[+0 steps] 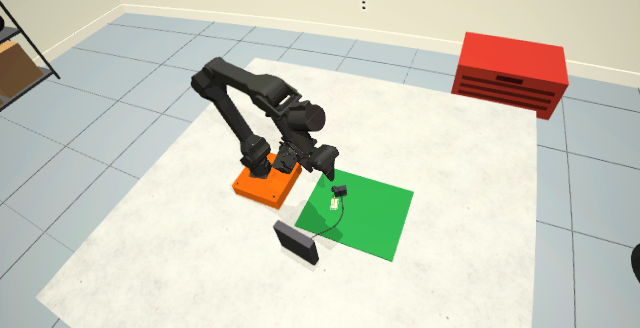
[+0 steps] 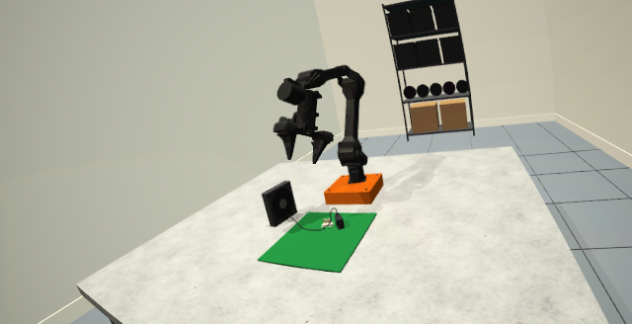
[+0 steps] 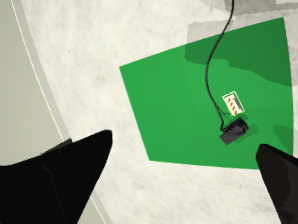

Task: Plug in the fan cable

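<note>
Green is the board point(image 1: 365, 213), and it lies flat on the pale surface point(image 1: 440, 178) so I can press down on it from the top. The little black plug point(image 1: 339, 190) rests on the board, just beside the small white header point(image 1: 333, 204), touching nothing of me. It is not pushed on yet. Its thin cable point(image 1: 334, 225) curls back to the black fan point(image 1: 296, 242), which stands up at the board's edge, so the cable has slack and I think the plug will lift without dragging the fan.

My tool point(image 2: 302, 149) hangs in the air above the board with its two fingers spread wide and nothing between them. I hold it open like that so it can fit around the plug when I go down. It points downward, and in my wrist view the plug point(image 3: 233, 131) sits between my two dark fingertips, but closer to the right one. I think I must line up over it first, then lower slowly.
</note>
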`<action>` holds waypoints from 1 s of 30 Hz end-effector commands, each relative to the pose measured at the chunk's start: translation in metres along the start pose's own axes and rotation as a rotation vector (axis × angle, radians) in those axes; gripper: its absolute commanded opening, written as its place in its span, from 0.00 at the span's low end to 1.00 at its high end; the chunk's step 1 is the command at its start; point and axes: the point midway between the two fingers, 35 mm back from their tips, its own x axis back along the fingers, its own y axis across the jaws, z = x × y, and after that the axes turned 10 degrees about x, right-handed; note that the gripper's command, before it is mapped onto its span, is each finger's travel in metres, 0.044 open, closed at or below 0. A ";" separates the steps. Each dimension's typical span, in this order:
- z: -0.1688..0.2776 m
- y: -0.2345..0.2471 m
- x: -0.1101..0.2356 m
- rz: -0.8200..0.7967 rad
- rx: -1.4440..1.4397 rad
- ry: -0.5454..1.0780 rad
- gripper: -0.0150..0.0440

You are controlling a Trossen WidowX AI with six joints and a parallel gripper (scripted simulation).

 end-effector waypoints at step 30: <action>0.075 -0.067 -0.127 0.315 -0.654 0.080 1.00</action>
